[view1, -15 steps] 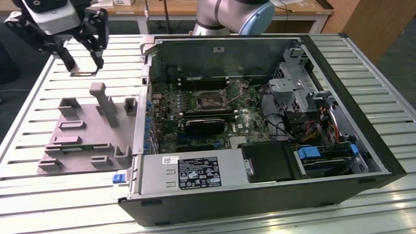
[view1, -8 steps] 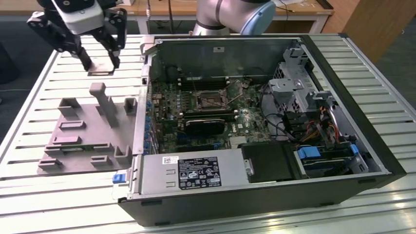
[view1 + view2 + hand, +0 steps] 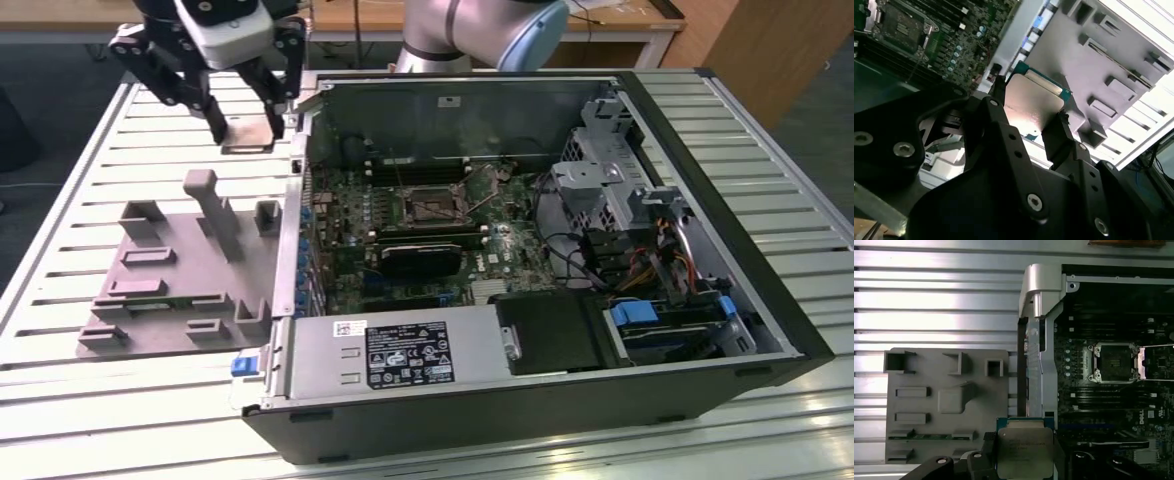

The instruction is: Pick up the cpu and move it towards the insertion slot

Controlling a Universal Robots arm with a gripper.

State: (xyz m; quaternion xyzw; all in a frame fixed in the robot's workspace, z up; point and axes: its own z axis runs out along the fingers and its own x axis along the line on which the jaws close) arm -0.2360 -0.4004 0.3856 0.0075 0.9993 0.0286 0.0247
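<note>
My gripper (image 3: 248, 124) hangs above the metal table beyond the grey fixture, to the exterior view's left of the open computer case, and is shut on the cpu (image 3: 251, 136). In both wrist views the cpu (image 3: 1024, 447) (image 3: 1035, 106) shows as a silvery square plate clamped by two opposite edges between the black fingers (image 3: 1058, 131). The insertion slot (image 3: 434, 206) is a dark square socket with a thin metal frame on the green board inside the case. It also shows in both wrist views (image 3: 1114, 362) (image 3: 901, 26). The case's side wall lies between the cpu and the slot.
A grey plastic fixture (image 3: 174, 290) with upright blocks and pockets lies on the slatted metal table (image 3: 80, 200) below the gripper. The case wall (image 3: 296, 200) rises beside it. Inside are a power supply (image 3: 387, 355), drive cages (image 3: 627, 190) and cables.
</note>
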